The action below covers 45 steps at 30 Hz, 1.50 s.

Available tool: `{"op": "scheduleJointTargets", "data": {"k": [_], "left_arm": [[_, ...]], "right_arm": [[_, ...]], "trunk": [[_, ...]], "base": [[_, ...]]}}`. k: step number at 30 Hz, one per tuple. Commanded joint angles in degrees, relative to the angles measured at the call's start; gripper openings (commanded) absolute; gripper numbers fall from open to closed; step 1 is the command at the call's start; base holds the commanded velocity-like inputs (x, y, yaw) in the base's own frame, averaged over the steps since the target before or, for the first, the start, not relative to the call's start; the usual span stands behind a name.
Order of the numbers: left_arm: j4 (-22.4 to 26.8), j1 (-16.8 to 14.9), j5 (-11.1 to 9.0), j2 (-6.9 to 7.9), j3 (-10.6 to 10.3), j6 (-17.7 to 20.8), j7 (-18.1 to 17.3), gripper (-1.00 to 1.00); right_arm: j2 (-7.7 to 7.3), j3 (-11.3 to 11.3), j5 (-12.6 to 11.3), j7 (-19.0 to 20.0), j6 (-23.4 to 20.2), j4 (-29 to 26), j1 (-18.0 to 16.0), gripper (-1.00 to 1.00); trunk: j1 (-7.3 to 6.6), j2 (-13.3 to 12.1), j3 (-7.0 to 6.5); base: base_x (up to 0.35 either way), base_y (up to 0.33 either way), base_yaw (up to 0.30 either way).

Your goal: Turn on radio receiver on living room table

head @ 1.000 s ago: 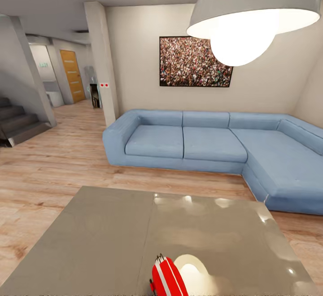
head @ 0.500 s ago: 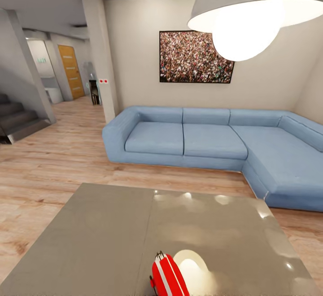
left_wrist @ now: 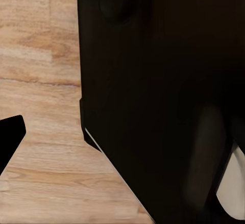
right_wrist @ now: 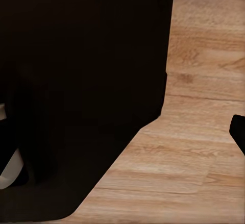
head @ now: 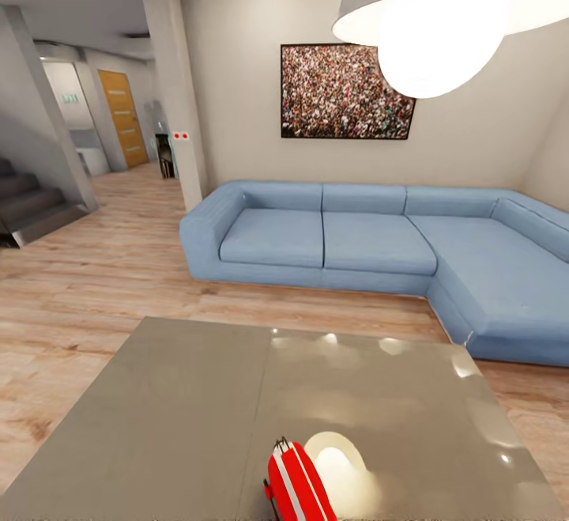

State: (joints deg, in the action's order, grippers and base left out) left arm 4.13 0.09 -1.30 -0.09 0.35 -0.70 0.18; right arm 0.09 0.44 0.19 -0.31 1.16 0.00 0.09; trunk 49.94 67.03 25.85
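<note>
The radio receiver (head: 296, 485) is a red device with white stripes. It stands on edge at the near side of the table (head: 182, 402), cut off by the head view's lower border, so its dial face is hidden. The table's glossy grey-taupe top mirrors the lamp as a white patch beside the radio. In the left wrist view a dark fingertip (left_wrist: 10, 137) pokes in over the wood floor, beside the robot's dark body (left_wrist: 163, 96). The right wrist view has another dark fingertip (right_wrist: 239, 129) above the floor. Whether either gripper is open is unclear.
A blue sectional sofa (head: 356, 244) stands beyond the table, under a framed crowd picture (head: 346, 92). A white dome lamp (head: 442, 7) hangs overhead at the right. A pillar (head: 170, 86), stairs (head: 24, 205) and a hallway lie to the left across light wood floor (head: 87, 292).
The whole head picture has shifted slightly upward, so the camera has moved. The radio and the table keep their places relative to each other.
</note>
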Motion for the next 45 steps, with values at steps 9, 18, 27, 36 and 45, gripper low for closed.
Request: {"op": "scheduleJointTargets", "data": {"k": [9, 18, 27, 36, 45], "left_arm": [[0.00, 0.00, -0.02, 0.00, 0.00, 0.00, -0.02, 1.00], [0.00, 0.00, -0.02, 0.01, 0.00, 0.00, -0.08, 1.00], [0.00, 0.00, 0.03, 0.00, 0.00, 0.00, -0.07, 1.00], [0.00, 0.00, 0.00, 0.00, 0.00, 0.00, -0.09, 1.00], [0.00, 0.00, 0.01, 0.00, 0.00, 0.00, -0.09, 1.00]], "right_arm": [[0.00, 0.00, -0.01, 0.04, -0.01, 0.00, 0.00, 1.00], [0.00, 0.00, -0.01, 0.04, -0.01, 0.00, 0.00, 1.00], [0.00, 0.00, -0.01, 0.04, -0.01, 0.00, 0.00, 1.00], [0.00, 0.00, 0.00, 0.04, -0.01, 0.00, 0.00, 1.00], [0.00, 0.00, 0.04, 0.04, -0.01, 0.00, 0.00, 1.00]], "trunk": [[0.00, 0.00, 0.84], [0.00, 0.00, 1.67], [0.00, 0.00, 2.51], [0.00, 0.00, 3.34], [0.00, 0.00, 4.17]], "base": [[0.000, 0.000, 0.000], [0.000, 0.000, 0.000], [0.000, 0.000, 0.000], [0.000, 0.000, 0.000], [0.000, 0.000, 0.000]]}}
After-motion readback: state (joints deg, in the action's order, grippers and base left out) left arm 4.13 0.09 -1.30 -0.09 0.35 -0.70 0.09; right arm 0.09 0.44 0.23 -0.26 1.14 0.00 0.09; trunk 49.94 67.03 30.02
